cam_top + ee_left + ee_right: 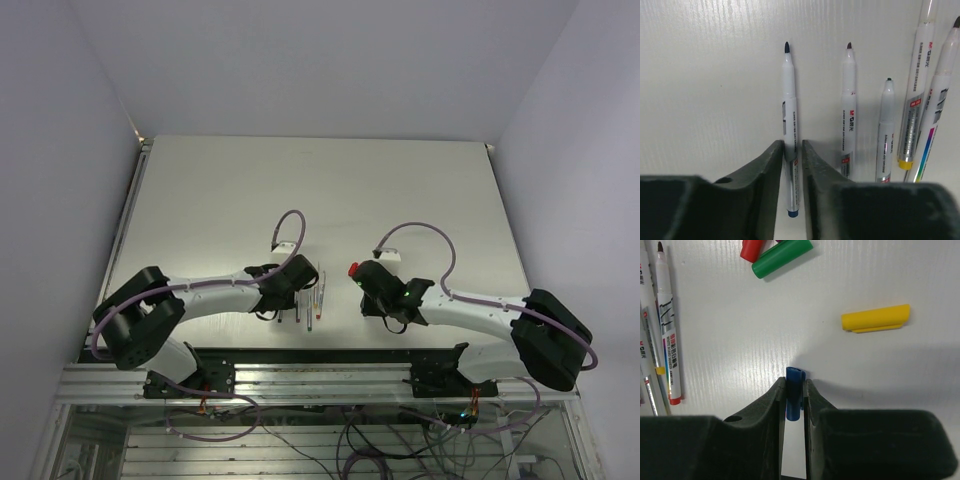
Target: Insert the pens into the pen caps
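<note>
In the left wrist view, my left gripper (792, 146) is closing on a thin pale pen (789, 90) with a dark tip and a blue rear end, which lies lengthways between the fingers. Several more pens lie to its right, one beside it (848, 105) and one with a yellow band (913, 100). In the right wrist view, my right gripper (794, 383) is shut on the dark blue pen cap (795, 374), held just above the table. A yellow cap (875, 318), a green cap (781, 258) and a red cap (752, 248) lie beyond it.
In the top view the pens (312, 295) lie in a row between the two arms, near the table's front edge. The red cap (354, 268) shows just left of the right arm's wrist. Loose pens (666, 340) lie at the left edge of the right wrist view.
</note>
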